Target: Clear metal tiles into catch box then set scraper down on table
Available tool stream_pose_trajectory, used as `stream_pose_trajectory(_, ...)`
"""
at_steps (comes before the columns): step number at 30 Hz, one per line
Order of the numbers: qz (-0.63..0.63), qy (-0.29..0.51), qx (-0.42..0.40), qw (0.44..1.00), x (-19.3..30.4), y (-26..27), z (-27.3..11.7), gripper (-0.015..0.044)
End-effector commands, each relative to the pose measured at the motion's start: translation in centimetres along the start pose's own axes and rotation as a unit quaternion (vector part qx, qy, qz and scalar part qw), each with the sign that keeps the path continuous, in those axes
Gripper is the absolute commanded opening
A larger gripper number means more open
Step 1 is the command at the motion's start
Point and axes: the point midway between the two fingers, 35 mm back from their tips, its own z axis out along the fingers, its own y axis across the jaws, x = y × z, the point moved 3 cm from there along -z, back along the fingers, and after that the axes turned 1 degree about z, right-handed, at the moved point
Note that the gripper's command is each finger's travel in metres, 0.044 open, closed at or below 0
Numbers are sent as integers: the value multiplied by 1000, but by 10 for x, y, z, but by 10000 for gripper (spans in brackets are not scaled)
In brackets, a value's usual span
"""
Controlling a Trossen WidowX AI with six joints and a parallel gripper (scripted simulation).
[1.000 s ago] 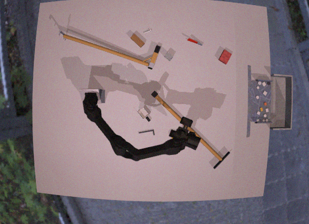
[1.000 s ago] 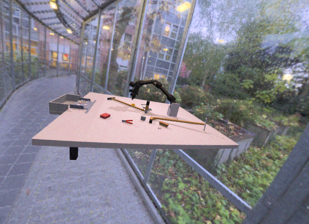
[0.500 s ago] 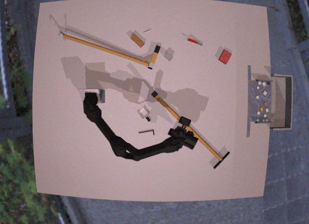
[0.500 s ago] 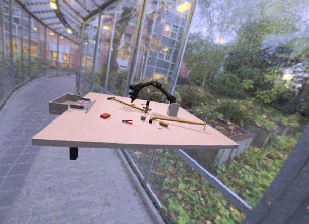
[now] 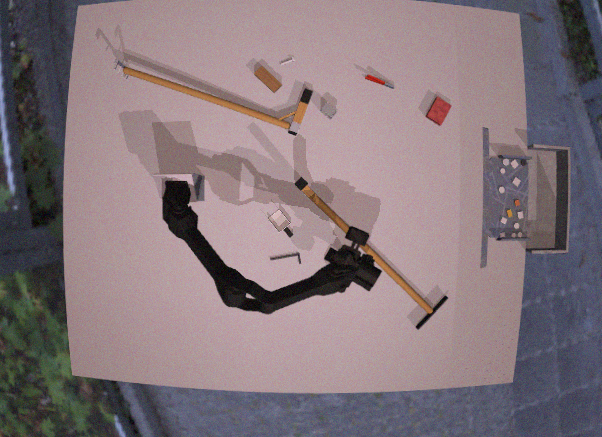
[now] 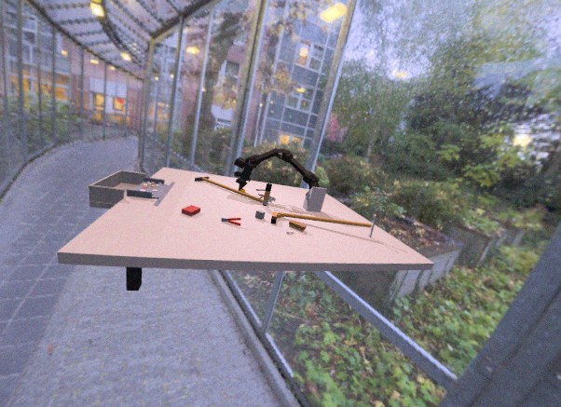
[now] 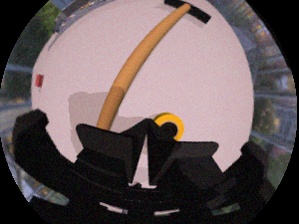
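The long scraper lies on the table, its wooden handle [image 5: 397, 277] [image 6: 233, 189] [image 7: 134, 64] running diagonally to a wide black head [image 5: 432, 312] [image 6: 201, 179] [image 7: 199, 15]. Its other end carries an upright grip [image 6: 267, 194]. My gripper [image 5: 354, 255] [image 6: 241, 186] [image 7: 149, 120] is shut and empty, low beside the handle, between it and a yellow ring [image 6: 241, 190] [image 7: 174, 118]. Several small tiles [image 5: 516, 181] [image 6: 145, 184], white and orange, are spread over the steel plate [image 5: 495, 177]. The catch box [image 5: 568, 200] [image 6: 107, 197] adjoins the plate's far end; no tiles are visible in it.
Another long-handled tool [image 5: 210, 96] [image 6: 326, 220] lies at the back left in the top view. A wooden block [image 5: 268, 79] [image 6: 297, 225], grey block [image 5: 328, 109] [image 6: 260, 214], pliers [image 5: 375, 79] and red block [image 5: 439, 111] [image 6: 191, 210] [image 7: 39, 81] lie around. A hex key [image 5: 286, 257] lies near the arm.
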Motion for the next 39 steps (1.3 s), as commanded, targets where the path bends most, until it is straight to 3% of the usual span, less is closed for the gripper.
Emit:
stream_pose_trajectory(1,-3,4,0,1000,2,2,4,0)
stream_pose_trajectory(39,-2,5,-1,1000,-14,35,8,0)
